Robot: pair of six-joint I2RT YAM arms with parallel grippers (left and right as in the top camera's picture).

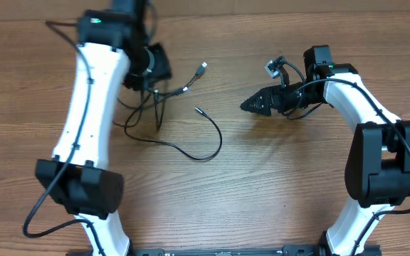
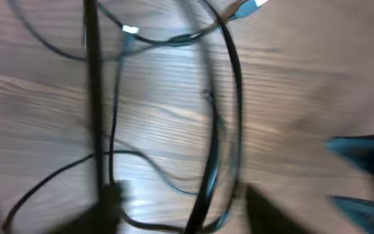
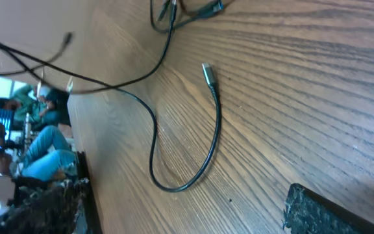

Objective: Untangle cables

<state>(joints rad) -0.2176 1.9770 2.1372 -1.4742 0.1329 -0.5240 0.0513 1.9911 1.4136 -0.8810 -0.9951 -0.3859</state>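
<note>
The left gripper [image 1: 150, 77] is hanging directly over the tangle [image 1: 148, 103] of cables [image 2: 229, 97]. Its wrist view is smeared by blur, and though its jaws are half open, I cannot tell whether any cord is caught between them. The tangle is hanging partly in the air over the wooden table [image 1: 276, 185], thin black loops crossing one another. Up and to the right of the tangle, a silver plug [image 1: 202, 69] is sticking out on a short lead. Below and right of the tangle, one loose cord [image 1: 221, 139] is curving away in an open hook, its tip [image 3: 206, 70] lying bare on the wood. Well right of the tangle, the right gripper [image 1: 249, 106] is pointing toward it, released wide and gripping nothing.
</note>
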